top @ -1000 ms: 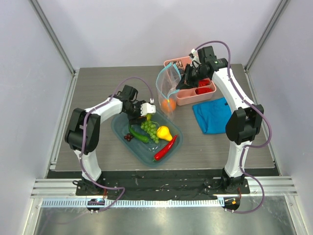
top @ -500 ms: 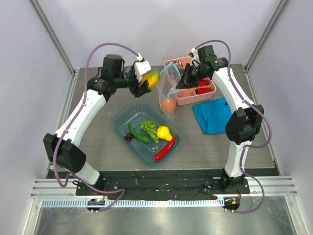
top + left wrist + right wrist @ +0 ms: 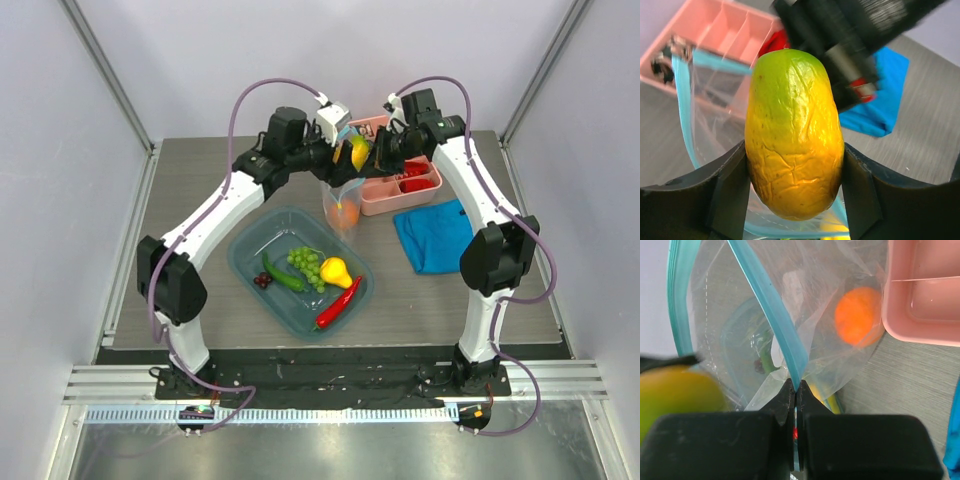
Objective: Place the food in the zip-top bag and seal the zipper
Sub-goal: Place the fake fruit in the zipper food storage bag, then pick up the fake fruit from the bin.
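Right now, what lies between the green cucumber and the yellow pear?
The green grapes lie between the cucumber and the pear, as the top view shows.

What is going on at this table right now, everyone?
The left claw holds the mango at the open mouth of the zip-top bag. The right claw is shut on the zipper, holding the bag up. The orange already sits inside the bag. The grapes, pear, chili, cucumber and cherries lie in the teal tray, not yet bagged.
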Available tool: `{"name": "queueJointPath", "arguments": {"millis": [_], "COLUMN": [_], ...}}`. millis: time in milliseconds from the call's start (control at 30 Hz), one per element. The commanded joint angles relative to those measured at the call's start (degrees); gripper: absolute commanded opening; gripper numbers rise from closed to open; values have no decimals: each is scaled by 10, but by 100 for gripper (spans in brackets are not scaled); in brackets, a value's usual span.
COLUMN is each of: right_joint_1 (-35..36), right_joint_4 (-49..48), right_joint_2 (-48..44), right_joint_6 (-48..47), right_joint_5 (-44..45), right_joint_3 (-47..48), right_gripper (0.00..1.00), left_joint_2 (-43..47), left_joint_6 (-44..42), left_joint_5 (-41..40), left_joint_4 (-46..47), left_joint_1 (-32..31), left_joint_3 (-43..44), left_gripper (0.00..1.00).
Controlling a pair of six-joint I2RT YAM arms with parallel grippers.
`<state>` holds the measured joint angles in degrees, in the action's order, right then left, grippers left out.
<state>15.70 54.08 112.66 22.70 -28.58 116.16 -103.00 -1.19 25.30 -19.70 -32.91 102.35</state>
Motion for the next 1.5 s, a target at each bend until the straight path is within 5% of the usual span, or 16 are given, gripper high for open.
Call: {"name": "queueJointPath", "arguments": {"millis": [0, 100, 267, 467, 567, 600, 733, 933, 1133, 1467], "right_joint_1": [2, 2, 3, 2, 2, 3, 2, 3, 2, 2], "right_joint_4": [-3, -4, -3, -1, 0, 1, 4, 7, 7, 4], "right_joint_2": [-44, -44, -41, -41, -39, -39, -42, -49, -54, -55], "right_joint_6": [-19, -20, -27, -34, -37, -41, -51, -62, -64, -65], "right_joint_5": [13, 12, 13, 12, 6, 7, 18, 33, 34, 44], "right_joint_3": [21, 17, 18, 19, 21, 22, 24, 15, -2, -21], "right_gripper": [1, 1, 1, 1, 1, 1, 1, 1, 1, 1], "left_joint_2": [3, 14, 65, 204, 258, 264, 275, 244, 182, 57], "left_joint_6": [56, 56, 55, 53, -63, -190, -446, -573, -607, -702], "left_joint_5": [-47, -53, -29, 50, 130, 156, 209, 169, 161, 149], "left_joint_4": [34, 33, 27, 39, -2, -99, -270, -228, -79, -58], "left_joint_1": [3, 4, 16, 83, 104, 105, 94, 50, 28, 12], "left_joint_3": [4, 5, -12, -161, -225, -232, -283, -379, -429, -407], "left_gripper": [71, 98, 100, 100, 100, 100, 100, 100, 90, 91]}}
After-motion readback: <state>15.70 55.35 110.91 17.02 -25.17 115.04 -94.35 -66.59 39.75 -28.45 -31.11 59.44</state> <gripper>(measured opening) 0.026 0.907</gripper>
